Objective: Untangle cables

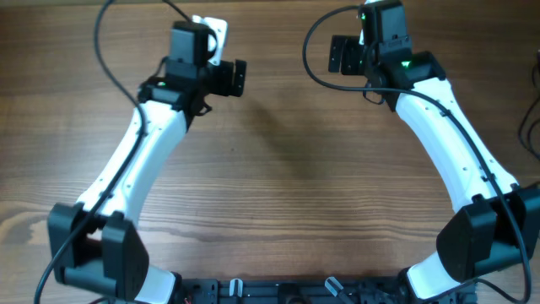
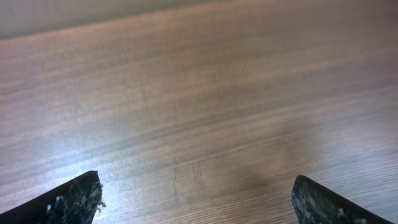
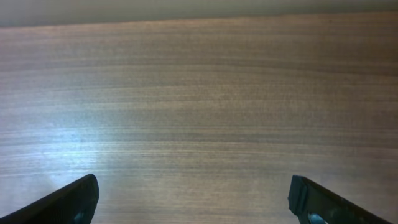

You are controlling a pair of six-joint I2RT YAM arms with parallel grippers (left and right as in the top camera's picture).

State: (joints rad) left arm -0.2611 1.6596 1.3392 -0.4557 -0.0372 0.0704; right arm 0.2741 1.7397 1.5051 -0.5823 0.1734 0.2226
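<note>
Showing with certainty in none of the three views, the cables to be handled cannot be placed. In the overhead view black cables run along both arms, and another is seen at the right edge, cut off by the frame, but whether any of these is one of them cannot be told.

The left gripper point(image 1: 234, 78) is held over the far part of the wooden table point(image 1: 278, 160), pointed toward the middle. In the left wrist view its jaws point(image 2: 196, 182) are spread wide, with bare wood between them and nothing held.

The right gripper point(image 1: 341, 55) is held opposite, well apart from the left one and turned toward it. In the right wrist view its jaws point(image 3: 193, 182) are likewise spread wide over bare wood, empty.

The left arm point(image 1: 143, 156) and right arm point(image 1: 456, 148) are stretched from the near edge toward the far side.
</note>
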